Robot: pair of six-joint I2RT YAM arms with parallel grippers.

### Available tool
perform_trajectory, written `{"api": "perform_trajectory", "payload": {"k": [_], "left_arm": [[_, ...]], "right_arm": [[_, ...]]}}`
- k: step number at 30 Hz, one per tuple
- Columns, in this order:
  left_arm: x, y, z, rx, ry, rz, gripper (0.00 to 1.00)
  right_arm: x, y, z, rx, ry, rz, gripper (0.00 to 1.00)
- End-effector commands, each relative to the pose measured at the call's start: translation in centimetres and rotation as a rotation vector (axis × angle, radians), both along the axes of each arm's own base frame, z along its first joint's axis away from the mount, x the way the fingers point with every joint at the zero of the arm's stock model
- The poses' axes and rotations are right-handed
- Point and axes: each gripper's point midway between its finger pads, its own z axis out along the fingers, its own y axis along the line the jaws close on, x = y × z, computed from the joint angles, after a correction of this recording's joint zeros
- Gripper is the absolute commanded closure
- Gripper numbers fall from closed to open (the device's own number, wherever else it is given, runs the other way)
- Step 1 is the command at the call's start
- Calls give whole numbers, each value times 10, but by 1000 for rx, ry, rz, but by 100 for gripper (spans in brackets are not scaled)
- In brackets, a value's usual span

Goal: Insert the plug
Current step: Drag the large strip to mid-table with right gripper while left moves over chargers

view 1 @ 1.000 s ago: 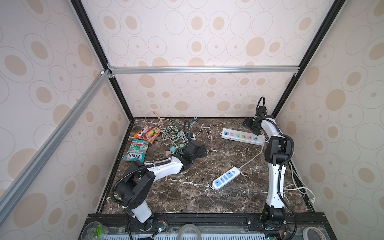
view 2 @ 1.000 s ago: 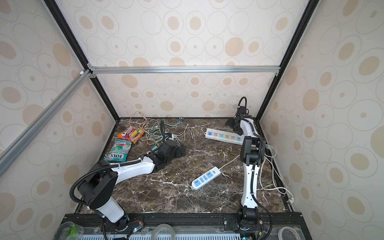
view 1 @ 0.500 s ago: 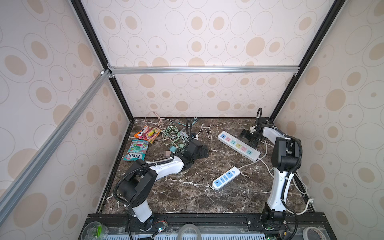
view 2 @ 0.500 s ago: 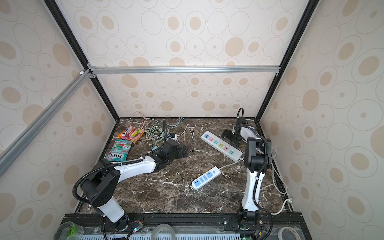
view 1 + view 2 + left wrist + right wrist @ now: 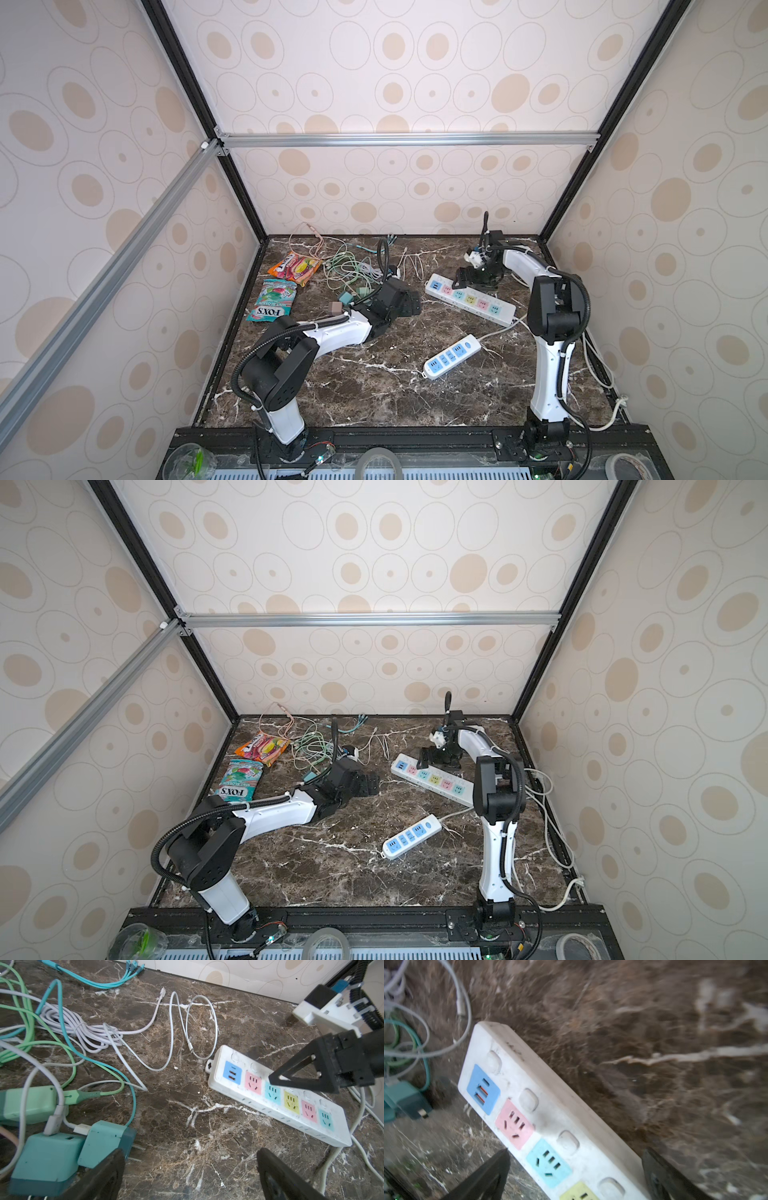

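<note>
A teal charger plug [image 5: 104, 1142] lies on the marble with its prongs bare, right beside one finger of my left gripper [image 5: 191, 1167]. That gripper is open, with only marble between its jaws. In both top views the left gripper [image 5: 409, 306] [image 5: 370, 785] is low over the table's middle. A white power strip [image 5: 471, 300] [image 5: 432, 779] [image 5: 276, 1101] [image 5: 550, 1126] with coloured sockets lies slanted. My right gripper [image 5: 575, 1167] [image 5: 467, 284] is open and straddles it near the cyan socket. Marble shows between one finger and the strip.
A smaller white strip [image 5: 453, 356] with blue sockets lies nearer the front. Tangled green, teal and white cables [image 5: 349, 270], more chargers [image 5: 47, 1157] and two snack packs [image 5: 272, 301] fill the back left. White cords [image 5: 598, 365] run along the right wall.
The coloured power strip has swung from lying level to slanted and slid toward the middle, with my right gripper following over it. The left arm has barely moved.
</note>
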Motion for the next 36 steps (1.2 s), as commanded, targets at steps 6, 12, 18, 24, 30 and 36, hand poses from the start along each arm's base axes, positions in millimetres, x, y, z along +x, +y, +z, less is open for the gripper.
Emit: {"api": "perform_trajectory", "payload": {"k": [6, 12, 18, 24, 30, 36], "left_arm": [[-2, 12, 17, 32, -44, 31, 2], [-1, 15, 18, 35, -48, 40, 2], [-1, 20, 18, 46, -47, 51, 2], [-3, 30, 20, 53, -52, 67, 2], [-4, 46, 22, 78, -56, 102, 2], [-5, 77, 27, 107, -54, 138, 2]], "right_arm": [[-31, 9, 8, -79, -127, 400, 0], [-59, 11, 10, -126, -224, 724, 0], [-72, 6, -5, -211, -254, 950, 0], [-61, -11, -26, -365, -265, 1020, 1], [-59, -2, -32, -388, -330, 1182, 26], [-56, 26, -39, -381, -406, 1421, 37]]}}
